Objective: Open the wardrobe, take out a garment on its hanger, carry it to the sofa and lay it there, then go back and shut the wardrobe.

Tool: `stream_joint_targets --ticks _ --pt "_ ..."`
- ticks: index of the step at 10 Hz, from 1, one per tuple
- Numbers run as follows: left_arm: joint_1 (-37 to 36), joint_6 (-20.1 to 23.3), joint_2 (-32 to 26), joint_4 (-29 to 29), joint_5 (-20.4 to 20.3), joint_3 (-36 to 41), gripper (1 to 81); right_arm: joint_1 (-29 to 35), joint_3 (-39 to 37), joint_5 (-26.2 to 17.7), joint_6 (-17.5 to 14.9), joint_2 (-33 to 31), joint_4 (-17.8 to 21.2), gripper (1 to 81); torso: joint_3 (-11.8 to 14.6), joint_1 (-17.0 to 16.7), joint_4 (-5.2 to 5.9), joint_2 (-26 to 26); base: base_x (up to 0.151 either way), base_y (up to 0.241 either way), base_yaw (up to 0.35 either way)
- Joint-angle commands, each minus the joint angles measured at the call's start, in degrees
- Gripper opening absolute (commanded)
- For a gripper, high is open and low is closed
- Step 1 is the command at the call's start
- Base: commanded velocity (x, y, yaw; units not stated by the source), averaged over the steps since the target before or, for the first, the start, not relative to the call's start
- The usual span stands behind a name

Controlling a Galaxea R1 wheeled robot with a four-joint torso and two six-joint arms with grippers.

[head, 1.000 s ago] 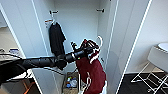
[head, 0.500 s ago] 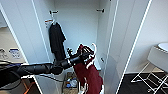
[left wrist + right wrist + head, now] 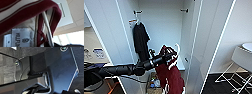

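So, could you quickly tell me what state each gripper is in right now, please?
Left gripper: closed on the white hanger, with the maroon jacket hanging from it, outside the wardrobe.
Right gripper: cannot be told.

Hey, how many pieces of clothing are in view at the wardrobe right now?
2. A black short-sleeved t-shirt hangs at the open white wardrobe's left side; the maroon varsity jacket hangs at the left gripper in front. More may be hidden.

Soft, blurry head view, evenly bright; the wardrobe point(image 3: 166, 30) edges slant. Window glare whitens the left wrist view's lower right.
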Motion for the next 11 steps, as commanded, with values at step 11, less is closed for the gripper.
stream_joint_targets --ticks 11 --pt "-10.7 1.5 0.0 3.6 -6.2 2.2 1.0 1.7 0.7 -2.5 -0.2 0.3 0.1 81.1 0.0 0.0 0.00 0.0 0.000 0.000 0.000"
